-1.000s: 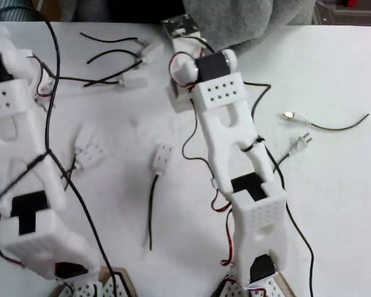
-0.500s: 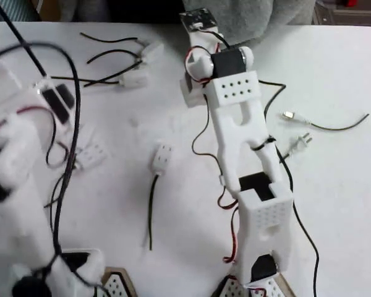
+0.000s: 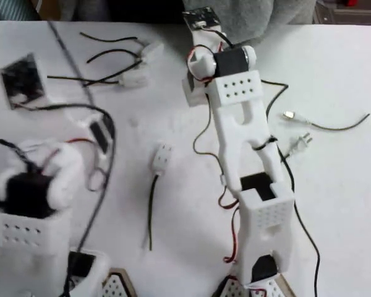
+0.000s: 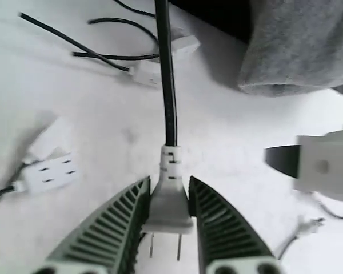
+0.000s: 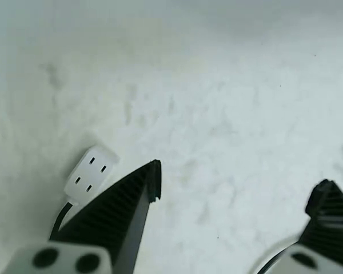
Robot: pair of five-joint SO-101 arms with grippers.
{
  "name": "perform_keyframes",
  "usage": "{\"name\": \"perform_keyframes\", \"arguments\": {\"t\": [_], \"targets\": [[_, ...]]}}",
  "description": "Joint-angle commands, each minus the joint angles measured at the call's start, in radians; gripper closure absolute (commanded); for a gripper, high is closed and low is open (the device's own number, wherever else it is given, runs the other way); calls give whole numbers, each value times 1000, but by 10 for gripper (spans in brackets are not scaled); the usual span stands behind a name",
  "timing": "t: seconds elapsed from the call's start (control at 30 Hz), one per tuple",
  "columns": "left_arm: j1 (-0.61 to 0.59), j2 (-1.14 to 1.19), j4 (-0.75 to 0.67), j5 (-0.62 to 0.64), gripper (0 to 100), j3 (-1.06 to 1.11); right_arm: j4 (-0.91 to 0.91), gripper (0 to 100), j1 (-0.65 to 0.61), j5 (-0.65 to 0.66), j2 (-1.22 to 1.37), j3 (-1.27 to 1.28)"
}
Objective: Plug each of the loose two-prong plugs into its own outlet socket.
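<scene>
Bright, even light washes the white table (image 3: 334, 74), shadows soft and faint.

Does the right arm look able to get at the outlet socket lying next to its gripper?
Probably yes. The right gripper is open and empty, and the white outlet socket lies on the table close beside it, with nothing between them.

table (image 5: 228, 85): white all over
left gripper (image 4: 169, 182): black, with little ridges
plug (image 4: 169, 202): white, with shiny grey prongs
cord (image 4: 167, 85): black
right gripper (image 5: 240, 177): black, with little ridges
socket (image 5: 91, 171): white, black slots, black wire
right arm (image 3: 238, 124): white, rows of small dots, red and black wires
cloth (image 4: 297, 45): grey
</scene>
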Motion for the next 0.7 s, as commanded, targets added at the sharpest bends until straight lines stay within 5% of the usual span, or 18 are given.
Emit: {"name": "perform_keyframes", "arguments": {"t": [0.0, 0.13, 0.47, 0.67], "targets": [[104, -87, -264, 321, 975, 115, 5, 604, 30, 2, -62, -5], [82, -194, -557, 557, 975, 299, 5, 624, 82, 2, -68, -8], [35, -578, -1313, 578, 974, 893, 5, 964, 18, 11, -168, -6], [38, -794, -1505, 575, 973, 1128, 7, 979, -73, 11, -288, 103]]}}
